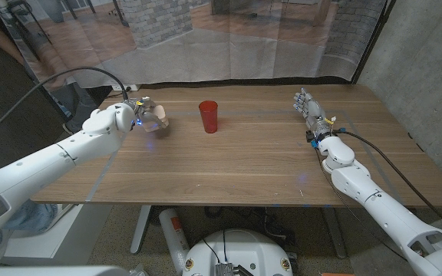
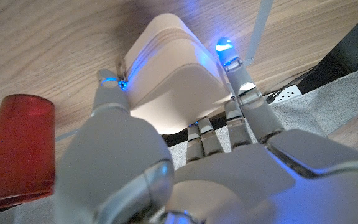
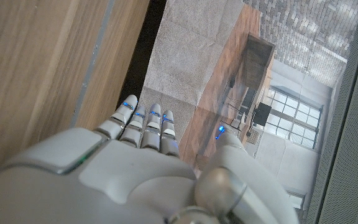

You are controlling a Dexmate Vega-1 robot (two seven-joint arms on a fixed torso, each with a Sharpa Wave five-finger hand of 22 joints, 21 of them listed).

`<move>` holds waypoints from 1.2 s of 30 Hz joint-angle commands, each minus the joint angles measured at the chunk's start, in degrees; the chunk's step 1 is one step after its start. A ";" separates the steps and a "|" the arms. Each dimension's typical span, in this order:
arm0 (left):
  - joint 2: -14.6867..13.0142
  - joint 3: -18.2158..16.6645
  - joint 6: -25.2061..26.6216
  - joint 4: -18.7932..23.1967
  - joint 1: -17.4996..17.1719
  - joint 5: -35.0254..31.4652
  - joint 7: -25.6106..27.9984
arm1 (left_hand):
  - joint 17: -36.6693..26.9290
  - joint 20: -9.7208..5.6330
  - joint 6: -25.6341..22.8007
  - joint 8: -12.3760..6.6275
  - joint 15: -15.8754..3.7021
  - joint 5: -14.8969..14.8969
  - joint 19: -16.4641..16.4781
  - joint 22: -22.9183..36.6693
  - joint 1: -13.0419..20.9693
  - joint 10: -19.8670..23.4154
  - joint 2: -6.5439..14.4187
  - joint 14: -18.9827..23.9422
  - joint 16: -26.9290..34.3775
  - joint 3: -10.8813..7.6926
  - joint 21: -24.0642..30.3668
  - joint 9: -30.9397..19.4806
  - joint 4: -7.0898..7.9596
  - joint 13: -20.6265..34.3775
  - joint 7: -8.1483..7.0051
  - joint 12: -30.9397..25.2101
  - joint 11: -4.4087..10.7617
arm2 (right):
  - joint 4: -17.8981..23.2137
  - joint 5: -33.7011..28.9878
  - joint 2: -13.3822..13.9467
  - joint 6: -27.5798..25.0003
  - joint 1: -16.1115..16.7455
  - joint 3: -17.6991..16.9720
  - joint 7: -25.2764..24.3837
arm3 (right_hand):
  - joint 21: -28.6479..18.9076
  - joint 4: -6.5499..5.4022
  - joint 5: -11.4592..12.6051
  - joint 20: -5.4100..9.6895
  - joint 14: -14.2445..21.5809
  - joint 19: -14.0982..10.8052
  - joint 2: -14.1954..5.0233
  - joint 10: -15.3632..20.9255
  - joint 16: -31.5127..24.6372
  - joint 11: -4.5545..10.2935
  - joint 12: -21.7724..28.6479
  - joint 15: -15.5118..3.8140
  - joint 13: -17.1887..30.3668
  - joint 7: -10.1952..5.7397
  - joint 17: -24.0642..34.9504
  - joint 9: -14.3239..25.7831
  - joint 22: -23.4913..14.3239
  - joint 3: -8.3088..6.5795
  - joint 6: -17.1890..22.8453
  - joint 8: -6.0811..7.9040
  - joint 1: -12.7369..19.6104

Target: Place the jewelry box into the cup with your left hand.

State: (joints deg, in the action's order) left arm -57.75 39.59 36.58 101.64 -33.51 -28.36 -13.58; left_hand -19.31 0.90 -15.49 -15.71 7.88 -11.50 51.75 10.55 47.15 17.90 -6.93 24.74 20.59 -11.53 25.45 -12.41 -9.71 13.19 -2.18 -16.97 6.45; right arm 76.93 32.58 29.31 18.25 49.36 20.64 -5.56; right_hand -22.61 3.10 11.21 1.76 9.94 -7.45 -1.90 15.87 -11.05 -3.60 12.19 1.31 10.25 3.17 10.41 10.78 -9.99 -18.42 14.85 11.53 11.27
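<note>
Head view: left hand (image 1: 133, 113) grips the pale jewelry box (image 1: 157, 118) on the wood-grain tabletop (image 1: 244, 161), near the red tapered cup (image 1: 208, 116).

Left wrist view: metallic fingers (image 2: 244, 93) clasp the smooth, rounded box.

Right wrist view: right hand (image 3: 148, 162) empty, fingers straight, close together.

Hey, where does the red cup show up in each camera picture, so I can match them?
Head view: red cup stands mid-table, right of the left hand.
Left wrist view: red cup at the picture's left edge, beside the left hand.
Right wrist view: not in it.
Shared landmark: the jewelry box.
</note>
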 commanded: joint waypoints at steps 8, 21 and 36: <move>-2.58 -3.71 0.60 5.73 -2.73 0.42 1.97 | -0.61 -0.03 -1.60 -0.37 -13.09 0.40 0.40 0.06 9.78 0.84 10.54 11.64 0.12 -2.71 -0.01 -0.15 2.65 0.12 -0.73 0.13 0.47 | 0.62 0.18 0.46 0.26 0.51 -0.49 -0.03 | 0.43 0.45 0.07 0.17 0.25 -0.77 -0.46 0.43 0.03 0.19 -0.03 -0.09 0.24 0.26 0.13 0.20 -0.28 0.00 0.53 -0.14 0.08; -2.59 -4.49 -1.78 7.31 -2.48 -0.53 2.59 | -1.06 -0.69 -2.18 -0.46 -13.71 0.63 0.65 0.07 10.02 1.54 10.66 12.50 0.15 -2.87 0.01 -0.19 2.62 0.19 -0.77 0.04 0.89 | 1.55 0.54 1.08 0.57 1.67 -1.23 -0.30 | 0.65 0.61 0.08 0.15 0.32 -0.86 -0.51 0.50 0.05 0.12 -0.03 -0.05 0.24 0.27 0.10 0.19 -0.29 -0.03 0.57 -0.15 0.24; -2.64 -6.03 -3.70 9.85 -3.24 -1.90 3.30 | -1.44 -0.99 -2.45 -0.42 -13.90 0.74 0.56 0.07 10.21 1.84 10.58 12.82 -0.11 -2.95 -0.09 -0.22 2.56 0.22 -0.87 0.13 0.97 | 2.34 0.35 1.18 0.84 2.48 -1.49 -0.95 | 0.90 0.69 0.06 0.12 0.34 -0.96 -0.53 0.49 0.08 0.14 -0.06 -0.06 0.24 0.26 0.10 0.19 -0.30 0.00 0.68 -0.13 0.25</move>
State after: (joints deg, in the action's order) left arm -60.24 34.62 34.49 109.82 -36.10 -29.44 -10.85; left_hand -20.62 0.51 -16.09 -15.90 7.97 -10.63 52.16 10.53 46.88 19.02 -6.67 26.48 20.17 -11.52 25.45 -12.41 -9.70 13.18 -1.96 -16.80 7.37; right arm 78.71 33.05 30.41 18.87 51.26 19.34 -6.03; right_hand -21.82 3.57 11.20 1.74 9.93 -8.05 -1.90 16.07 -11.05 -3.39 12.19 1.32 10.25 3.38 10.41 10.78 -9.99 -18.43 15.05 11.53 11.27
